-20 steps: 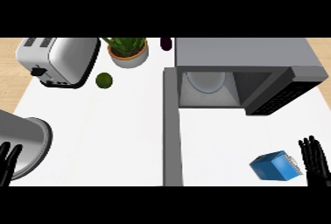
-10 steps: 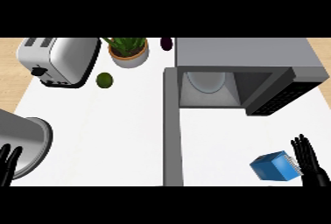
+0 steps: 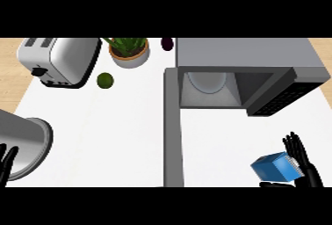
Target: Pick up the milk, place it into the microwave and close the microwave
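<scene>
Milk (image 3: 276, 168): small blue carton, tilted, near the counter's (image 3: 117, 132) front-right corner, in front of the open microwave (image 3: 246, 55). Probably light, with thin stiff walls and smooth faces that could dent or slip. Best taken across two opposite flat sides at mid-height. Right hand (image 3: 306, 163) is just beside its right face, fingers straight and spread, nothing pinched yet; contact unclear. Left hand (image 3: 8, 165) rests open at the front-left edge.
</scene>
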{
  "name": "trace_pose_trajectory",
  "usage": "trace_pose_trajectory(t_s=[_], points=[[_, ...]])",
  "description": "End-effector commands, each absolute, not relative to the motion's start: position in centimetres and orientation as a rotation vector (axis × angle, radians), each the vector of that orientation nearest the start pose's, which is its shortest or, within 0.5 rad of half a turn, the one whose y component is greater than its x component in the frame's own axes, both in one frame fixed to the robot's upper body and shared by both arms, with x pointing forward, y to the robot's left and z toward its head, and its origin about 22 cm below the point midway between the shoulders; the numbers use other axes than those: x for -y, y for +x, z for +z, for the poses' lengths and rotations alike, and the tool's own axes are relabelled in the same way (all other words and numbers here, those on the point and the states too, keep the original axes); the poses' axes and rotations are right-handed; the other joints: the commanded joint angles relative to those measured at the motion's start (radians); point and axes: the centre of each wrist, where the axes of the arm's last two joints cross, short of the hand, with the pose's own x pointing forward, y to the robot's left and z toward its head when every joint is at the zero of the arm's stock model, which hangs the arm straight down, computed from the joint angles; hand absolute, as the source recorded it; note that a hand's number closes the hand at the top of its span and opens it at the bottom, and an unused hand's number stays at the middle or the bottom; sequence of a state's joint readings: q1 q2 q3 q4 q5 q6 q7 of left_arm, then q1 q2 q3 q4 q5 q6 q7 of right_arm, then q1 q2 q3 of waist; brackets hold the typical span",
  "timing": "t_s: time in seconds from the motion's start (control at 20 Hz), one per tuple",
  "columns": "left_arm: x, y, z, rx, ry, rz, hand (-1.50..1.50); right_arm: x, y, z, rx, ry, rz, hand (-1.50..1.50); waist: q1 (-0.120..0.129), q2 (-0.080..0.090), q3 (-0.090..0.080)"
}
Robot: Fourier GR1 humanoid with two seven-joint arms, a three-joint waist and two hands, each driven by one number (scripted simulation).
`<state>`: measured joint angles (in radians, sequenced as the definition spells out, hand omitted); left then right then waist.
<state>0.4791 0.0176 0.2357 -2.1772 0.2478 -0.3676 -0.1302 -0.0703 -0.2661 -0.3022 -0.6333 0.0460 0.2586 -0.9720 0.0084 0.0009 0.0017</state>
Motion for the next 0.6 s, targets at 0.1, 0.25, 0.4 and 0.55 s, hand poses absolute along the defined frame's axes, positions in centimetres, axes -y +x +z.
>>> trace_pose_trajectory(t_s=[0.1,0.25,0.4,0.55], points=[[-30.6,11.1,6.7,1.898,-0.015,0.019,-1.5,37.0,17.3,-15.6,1.842,-0.006,-0.088,-1.5,-0.002,0.0,0.0],[-30.9,10.5,6.7,1.91,-0.036,0.012,-1.5,39.1,16.8,-15.0,1.838,0.074,-0.142,1.5,0.0,-0.001,0.0],[-32.1,10.8,7.0,1.918,0.011,0.011,-1.5,36.3,17.4,-15.6,1.865,0.157,-0.19,1.5,-0.008,-0.003,0.0],[-31.2,10.7,6.5,1.925,-0.004,0.025,-1.5,36.6,19.1,-14.6,1.9,0.174,-0.224,1.5,-0.001,-0.002,0.0]])
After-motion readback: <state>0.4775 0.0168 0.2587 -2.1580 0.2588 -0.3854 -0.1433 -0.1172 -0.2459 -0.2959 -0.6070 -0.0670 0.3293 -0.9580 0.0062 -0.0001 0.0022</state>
